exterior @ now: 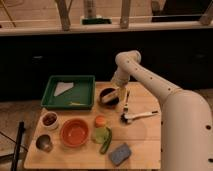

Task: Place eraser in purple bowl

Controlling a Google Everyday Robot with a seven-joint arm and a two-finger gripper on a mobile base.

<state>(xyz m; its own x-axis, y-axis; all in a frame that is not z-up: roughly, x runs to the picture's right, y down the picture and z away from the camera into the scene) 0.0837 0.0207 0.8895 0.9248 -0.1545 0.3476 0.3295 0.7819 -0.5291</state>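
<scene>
The purple bowl [108, 96], small, round and very dark, sits on the wooden table just right of the green tray. My gripper [121, 93] hangs down at the bowl's right rim, with the white arm reaching in from the right. A small pale yellowish piece [122, 92] shows at the gripper's tip, over the bowl's right edge. I cannot tell whether it is the eraser. No other eraser stands out on the table.
A green tray [85, 93] holds a white sheet. An orange bowl [75, 133], a small white bowl [49, 120] and a metal cup [44, 143] stand front left. An orange piece [100, 120], green items [103, 136], a grey-blue sponge [120, 153] and a white-handled brush [139, 116] lie nearby.
</scene>
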